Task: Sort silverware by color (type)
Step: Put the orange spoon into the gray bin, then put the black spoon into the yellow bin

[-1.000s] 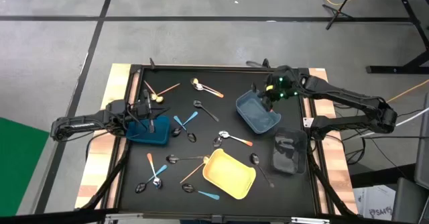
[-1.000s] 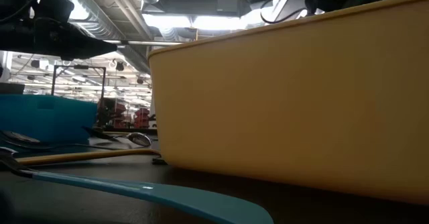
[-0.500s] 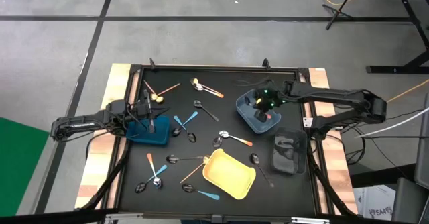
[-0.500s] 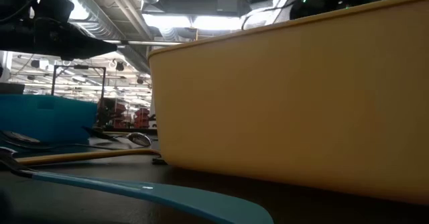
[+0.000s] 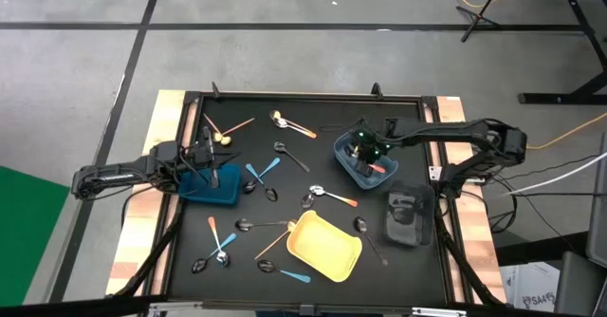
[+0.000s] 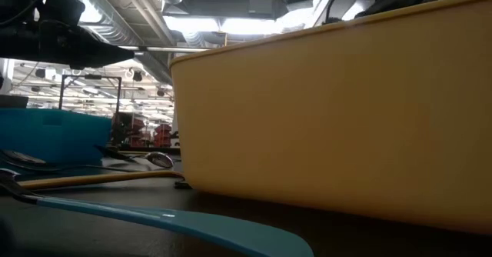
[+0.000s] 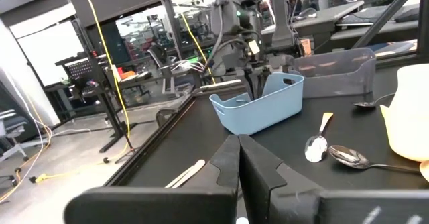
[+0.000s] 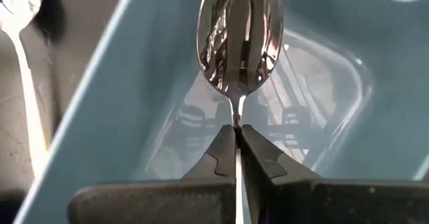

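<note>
You're looking at two slim, dark, jointed arms, the left arm matte black throughout. The right arm shows small green lights near its wrist. Each gripper ends in two black, angular fingers with moulded ridges.

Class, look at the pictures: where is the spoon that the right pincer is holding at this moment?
The spoon hangs in the right pincer, bowl over the inside of the light blue bin on the table's right side in the high view.
</note>
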Controlling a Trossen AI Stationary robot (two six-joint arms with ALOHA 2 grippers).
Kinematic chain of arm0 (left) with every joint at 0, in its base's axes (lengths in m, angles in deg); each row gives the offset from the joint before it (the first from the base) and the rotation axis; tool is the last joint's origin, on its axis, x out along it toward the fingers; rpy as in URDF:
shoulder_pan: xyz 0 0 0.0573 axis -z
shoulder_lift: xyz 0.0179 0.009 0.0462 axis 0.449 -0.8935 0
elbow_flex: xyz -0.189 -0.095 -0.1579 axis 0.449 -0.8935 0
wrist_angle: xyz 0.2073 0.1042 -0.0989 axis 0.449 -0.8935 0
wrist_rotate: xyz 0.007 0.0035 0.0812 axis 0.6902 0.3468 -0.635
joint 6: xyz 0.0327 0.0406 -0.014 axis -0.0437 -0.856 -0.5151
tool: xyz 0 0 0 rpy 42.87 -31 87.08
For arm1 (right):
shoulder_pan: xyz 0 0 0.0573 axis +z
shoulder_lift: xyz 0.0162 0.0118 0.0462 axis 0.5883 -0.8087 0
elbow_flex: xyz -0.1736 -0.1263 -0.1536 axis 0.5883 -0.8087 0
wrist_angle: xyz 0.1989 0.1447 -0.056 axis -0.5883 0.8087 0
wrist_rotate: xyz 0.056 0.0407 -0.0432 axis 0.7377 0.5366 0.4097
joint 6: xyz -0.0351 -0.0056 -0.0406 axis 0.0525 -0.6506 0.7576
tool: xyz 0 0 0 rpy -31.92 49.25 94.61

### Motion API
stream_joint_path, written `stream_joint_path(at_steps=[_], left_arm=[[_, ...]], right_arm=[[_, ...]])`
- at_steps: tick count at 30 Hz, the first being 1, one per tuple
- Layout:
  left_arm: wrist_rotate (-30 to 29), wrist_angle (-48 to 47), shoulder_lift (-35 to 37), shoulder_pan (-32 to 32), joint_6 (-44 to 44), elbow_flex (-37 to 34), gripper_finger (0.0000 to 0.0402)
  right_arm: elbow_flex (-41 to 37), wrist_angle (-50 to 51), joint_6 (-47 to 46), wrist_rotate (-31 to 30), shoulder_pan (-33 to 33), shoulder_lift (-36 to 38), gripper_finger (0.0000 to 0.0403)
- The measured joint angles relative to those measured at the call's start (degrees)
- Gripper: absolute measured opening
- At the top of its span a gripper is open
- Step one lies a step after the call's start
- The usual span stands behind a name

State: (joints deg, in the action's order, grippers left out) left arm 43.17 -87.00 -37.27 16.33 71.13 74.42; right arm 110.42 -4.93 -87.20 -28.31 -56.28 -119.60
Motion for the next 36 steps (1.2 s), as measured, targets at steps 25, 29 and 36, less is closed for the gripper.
stream_joint_path(at_steps=[25,29,36], left_arm=[[0.02,0.01,0.01,-0.01,0.26,-0.01,0.0000],[0.02,0.02,0.02,0.00,3.20,0.00,0.0000],[0.00,4.98,0.00,-0.01,5.78,-0.01,0.0000]], right_arm=[[0.00,-0.46,0.02,-0.57,-0.01,-1.48,0.0052],[0.00,-0.46,0.02,-0.57,-0.01,-1.48,0.0052],[0.00,-0.46,0.02,-0.59,-0.01,-1.46,0.0051]])
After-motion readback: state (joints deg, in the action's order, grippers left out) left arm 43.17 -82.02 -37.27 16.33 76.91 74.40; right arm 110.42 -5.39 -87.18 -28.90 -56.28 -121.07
